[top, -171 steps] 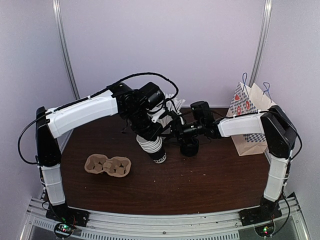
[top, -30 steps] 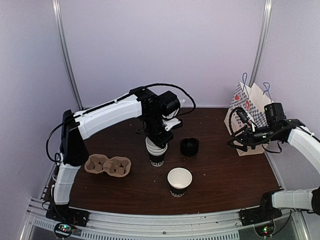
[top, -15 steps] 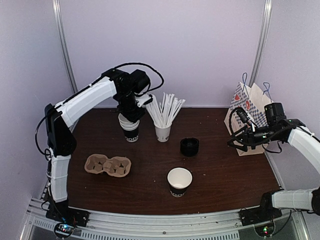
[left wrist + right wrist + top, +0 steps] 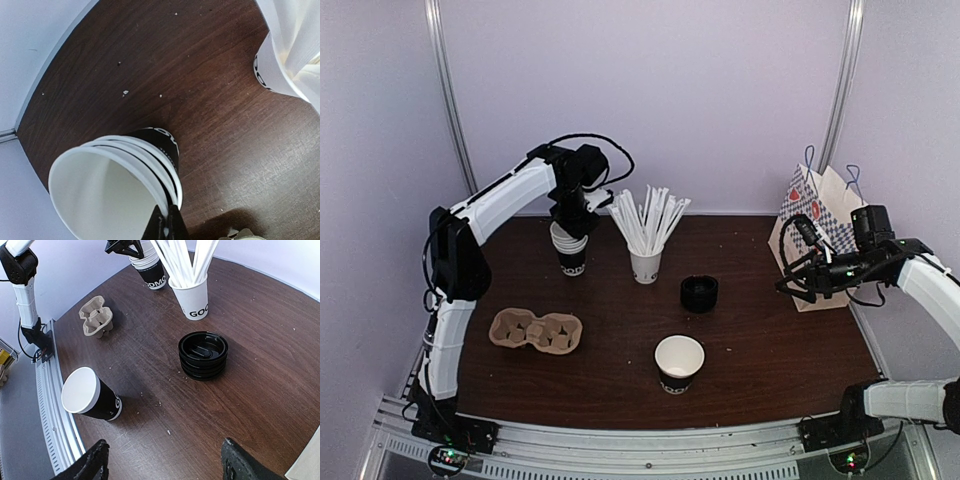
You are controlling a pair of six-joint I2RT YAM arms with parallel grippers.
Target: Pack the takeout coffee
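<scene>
**Spare cups cleared to the back corner**

From above: pinches the stack of cups (image 4: 572, 250) in the left gripper (image 4: 576, 224) and now holds it at the back left of the table (image 4: 770, 350), left of the cup of straws (image 4: 645, 263). A second ago, held that stack mid-table, near the lids (image 4: 699, 292). Leaves the takeout coffee (image 4: 679, 362) upright at front centre, as before, with no lid on it yet. Keeps the right gripper (image 4: 798, 272) unmoved just beside the paper bag (image 4: 817, 232).

From the left wrist: clamps shut on the rim of the stack. Cannot tell whether the base already rests on the wood.

From the right wrist: spreads both fingers (image 4: 95, 465) wide, gripping nothing. Takes in cup, lids and carrier (image 4: 96, 316) well apart. Probably means the spares are out of the way, so lidding comes next, then packing.
</scene>
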